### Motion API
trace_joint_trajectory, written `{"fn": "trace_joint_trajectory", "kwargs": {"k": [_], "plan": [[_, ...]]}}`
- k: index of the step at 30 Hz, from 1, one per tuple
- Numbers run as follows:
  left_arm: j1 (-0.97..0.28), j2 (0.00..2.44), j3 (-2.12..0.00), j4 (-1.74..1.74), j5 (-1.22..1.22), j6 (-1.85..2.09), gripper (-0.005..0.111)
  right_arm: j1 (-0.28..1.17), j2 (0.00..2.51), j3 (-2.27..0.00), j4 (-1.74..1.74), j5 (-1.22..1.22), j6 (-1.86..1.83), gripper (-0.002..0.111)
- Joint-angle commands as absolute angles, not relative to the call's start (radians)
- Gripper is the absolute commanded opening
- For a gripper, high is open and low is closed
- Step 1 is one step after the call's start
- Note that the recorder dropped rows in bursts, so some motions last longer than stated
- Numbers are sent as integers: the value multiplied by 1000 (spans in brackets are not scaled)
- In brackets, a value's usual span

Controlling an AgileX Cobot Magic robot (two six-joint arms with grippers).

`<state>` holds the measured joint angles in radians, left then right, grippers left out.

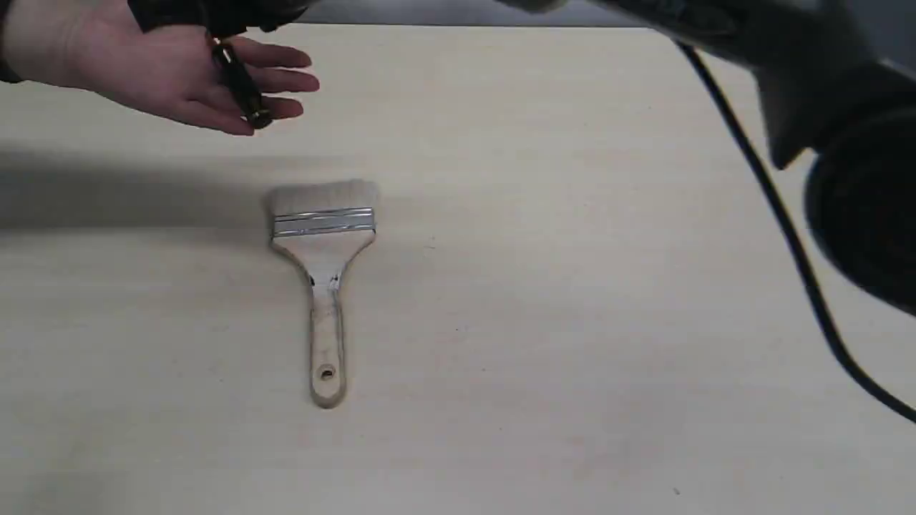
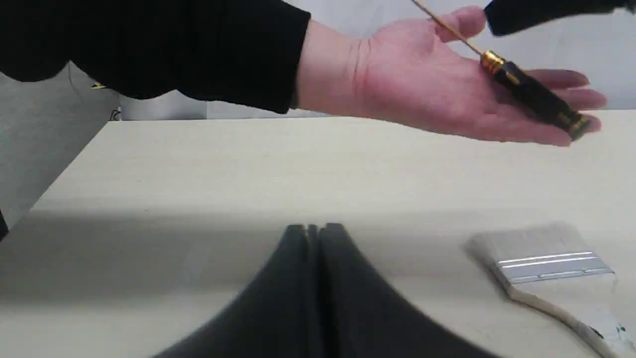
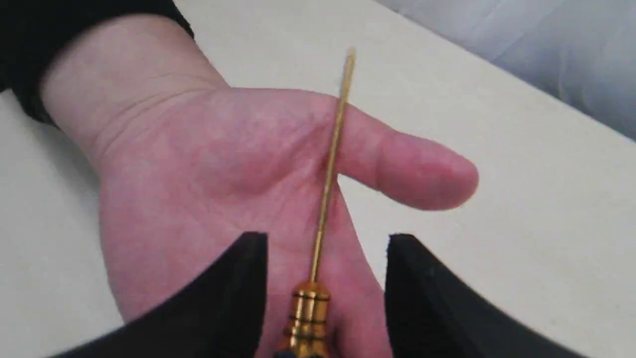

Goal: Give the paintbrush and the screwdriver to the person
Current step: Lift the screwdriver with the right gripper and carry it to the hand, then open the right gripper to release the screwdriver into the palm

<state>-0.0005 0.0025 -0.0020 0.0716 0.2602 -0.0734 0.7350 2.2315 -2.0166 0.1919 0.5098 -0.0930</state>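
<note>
The person's open hand (image 1: 154, 68) is held palm up over the table's far left, black sleeve (image 2: 149, 44) behind it. The screwdriver (image 1: 240, 86) lies across the palm and fingers, its black handle (image 2: 536, 97) on the fingers and its thin gold shaft (image 3: 330, 164) over the thumb base. My right gripper (image 3: 325, 243) hovers just over the hand, open, its fingers standing apart on either side of the gold collar (image 3: 308, 313) without touching it. The paintbrush (image 1: 323, 279) lies flat on the table, bristles toward the hand. My left gripper (image 2: 313, 231) is shut on nothing, held well above the table.
The right arm (image 1: 823, 79) and its black cable (image 1: 780, 236) cross the upper right of the exterior view. The pale table (image 1: 572, 322) ends at a far edge (image 1: 465, 26) behind the hand. A grey wall lies beyond.
</note>
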Motion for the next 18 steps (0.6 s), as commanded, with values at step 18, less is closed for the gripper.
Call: {"fn": "trace_joint_trajectory", "kwargs": {"k": [18], "plan": [[-7,0,0,67,250,-75,0,805,2200,-2267,-108,1221,121,54]]}}
